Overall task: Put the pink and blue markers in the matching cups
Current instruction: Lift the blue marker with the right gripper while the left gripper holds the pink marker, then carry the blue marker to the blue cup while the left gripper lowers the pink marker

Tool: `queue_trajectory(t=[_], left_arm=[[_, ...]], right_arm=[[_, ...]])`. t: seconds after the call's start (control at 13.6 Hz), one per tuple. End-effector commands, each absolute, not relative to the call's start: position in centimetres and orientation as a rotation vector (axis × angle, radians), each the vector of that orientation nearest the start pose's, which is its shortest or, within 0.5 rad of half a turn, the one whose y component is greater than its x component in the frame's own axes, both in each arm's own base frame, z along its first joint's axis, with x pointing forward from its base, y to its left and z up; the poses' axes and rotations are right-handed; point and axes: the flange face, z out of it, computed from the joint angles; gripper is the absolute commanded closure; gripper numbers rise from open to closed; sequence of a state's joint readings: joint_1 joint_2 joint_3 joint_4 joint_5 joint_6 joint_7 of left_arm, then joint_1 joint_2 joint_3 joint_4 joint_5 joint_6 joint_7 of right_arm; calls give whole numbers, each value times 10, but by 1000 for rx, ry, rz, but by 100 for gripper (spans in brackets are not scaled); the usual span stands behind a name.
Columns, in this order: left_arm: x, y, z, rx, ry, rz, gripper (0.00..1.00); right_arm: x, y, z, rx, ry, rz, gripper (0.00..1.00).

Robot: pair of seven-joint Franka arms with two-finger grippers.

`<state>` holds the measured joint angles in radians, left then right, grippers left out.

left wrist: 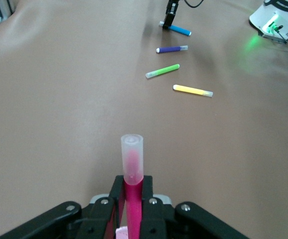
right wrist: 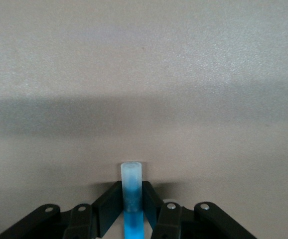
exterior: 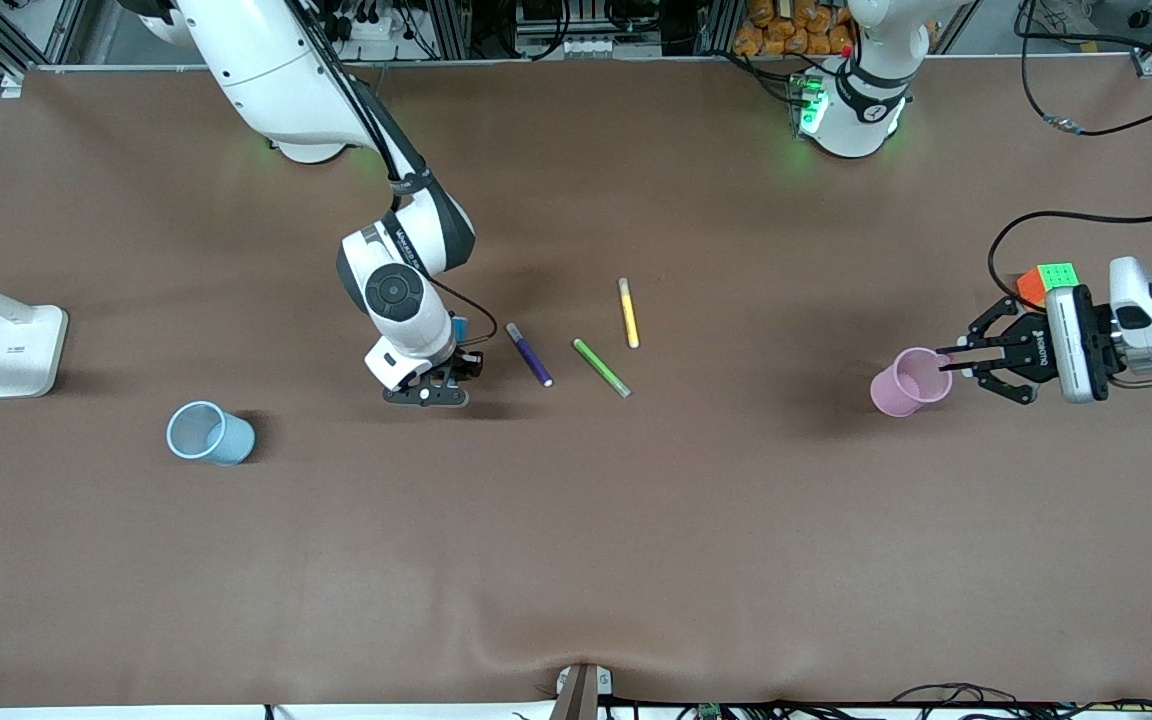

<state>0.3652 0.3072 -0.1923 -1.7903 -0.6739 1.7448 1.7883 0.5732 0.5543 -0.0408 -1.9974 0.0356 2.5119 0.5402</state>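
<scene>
My left gripper [exterior: 948,360] is shut on the pink marker [left wrist: 133,191], whose pale end [left wrist: 132,154] sticks out past the fingertips. It hangs at the rim of the pink cup [exterior: 909,383], toward the left arm's end of the table. My right gripper [exterior: 426,393] is shut on the blue marker [right wrist: 132,199], low over the table beside the purple pen. A bit of the blue marker shows in the front view [exterior: 459,327] and its length in the left wrist view [left wrist: 176,30]. The blue cup [exterior: 208,433] stands toward the right arm's end, nearer the front camera.
A purple pen [exterior: 529,354], a green pen [exterior: 602,368] and a yellow pen [exterior: 628,313] lie mid-table. A colour cube [exterior: 1048,280] sits by the left wrist. A white lamp base [exterior: 21,350] stands at the right arm's end.
</scene>
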Motion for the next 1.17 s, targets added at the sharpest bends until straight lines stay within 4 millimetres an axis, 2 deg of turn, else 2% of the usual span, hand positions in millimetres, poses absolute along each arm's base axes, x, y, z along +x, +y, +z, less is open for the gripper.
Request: queue_trajectory(t=[0.0,0.15,0.37,0.51,0.66,0.81,0.95,1.1], left_arm=[[607,58,369,1785,-1616,570,100],[604,73,349,1732,-1641,597,100],[595,83,342,1661,-1628,601,100],[587,96,327,1604,-1650,628,100],[581,106,313,1553,-1649,643,100],[580,106,299,1509,-1669,657,100],[580,105,286,1480,-1677,666,100],[581,108,277,1467,-1682,672,100]], right_arm=[[519,304,187,-3172,71,68,100],[522,304,195,-3168,60,55,100],[528,301,205,-3162,64,41,100],[538,299,223,-3162,73,46,100],[557,292,248,-3164,23,62,100],[580,277,271,-3159,-23,61,100],[599,265,289,-3141,-107,9,100],[616,243,300,-3129,-196,-28,100]])
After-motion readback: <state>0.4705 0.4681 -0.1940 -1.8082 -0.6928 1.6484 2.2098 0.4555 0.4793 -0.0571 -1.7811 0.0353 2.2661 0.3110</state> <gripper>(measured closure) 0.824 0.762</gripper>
